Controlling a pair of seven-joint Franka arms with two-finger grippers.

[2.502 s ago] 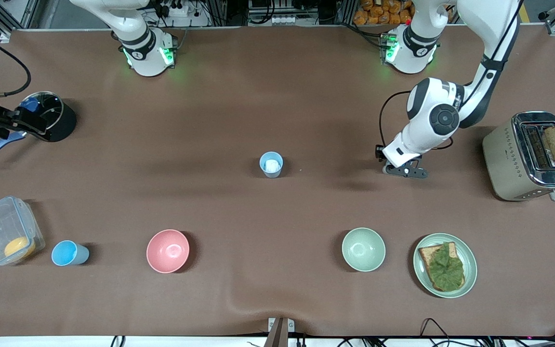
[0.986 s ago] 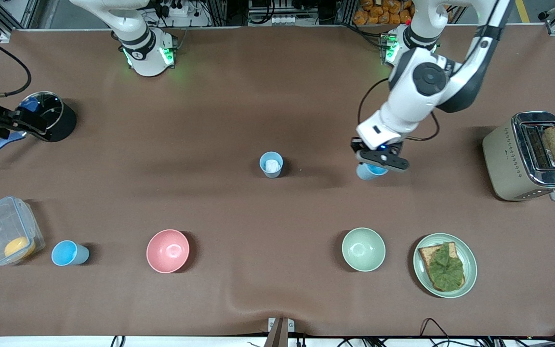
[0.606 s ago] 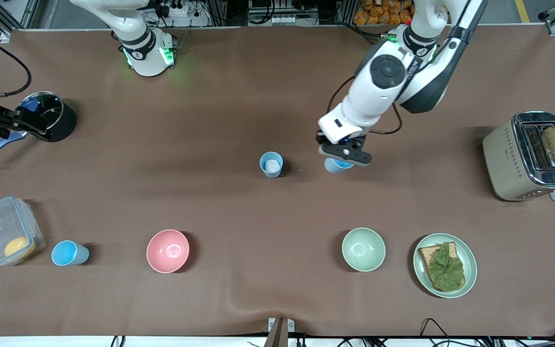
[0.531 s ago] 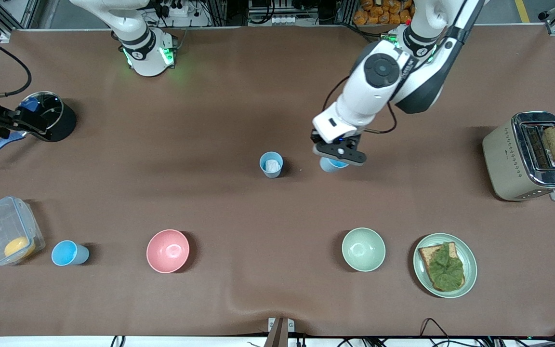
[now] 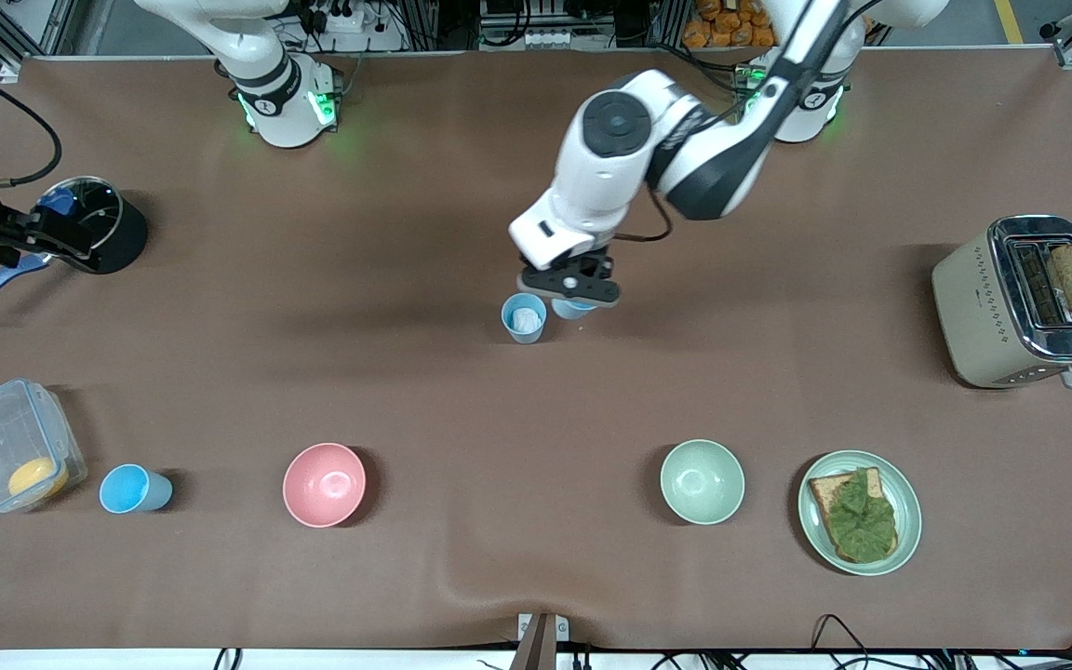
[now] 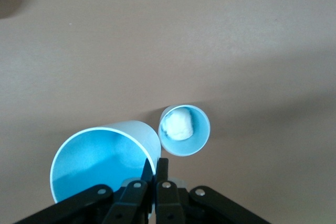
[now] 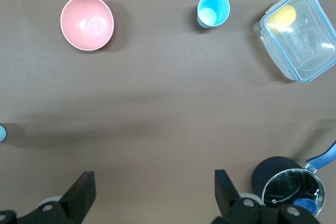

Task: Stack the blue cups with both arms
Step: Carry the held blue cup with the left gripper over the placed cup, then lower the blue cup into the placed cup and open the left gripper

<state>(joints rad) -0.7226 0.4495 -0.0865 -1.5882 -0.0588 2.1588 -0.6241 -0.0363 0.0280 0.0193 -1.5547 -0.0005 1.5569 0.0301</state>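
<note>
My left gripper [image 5: 569,285] is shut on the rim of a light-blue cup [image 5: 575,308] and holds it above the table, just beside the cup with the white patch [image 5: 524,318], toward the left arm's end. In the left wrist view, one finger is inside and one outside the held cup [image 6: 100,162], with the gripper [image 6: 156,167] close to the white-patch cup [image 6: 184,129]. A third blue cup [image 5: 133,489] stands near the front camera beside the plastic box; it also shows in the right wrist view [image 7: 213,10]. My right gripper [image 7: 153,192] is open and empty, high over the table.
A pink bowl [image 5: 324,484] and a pale green bowl [image 5: 702,481] stand near the front camera. A plate with toast and lettuce [image 5: 860,512], a toaster [image 5: 1020,300], a clear box [image 5: 15,445] and a black pot [image 5: 94,225] sit toward the table's ends.
My left arm lifted a blue cup near the toaster's end and carried it toward the table's middle. It now hangs right beside the white-patch cup. The right arm has not moved.
</note>
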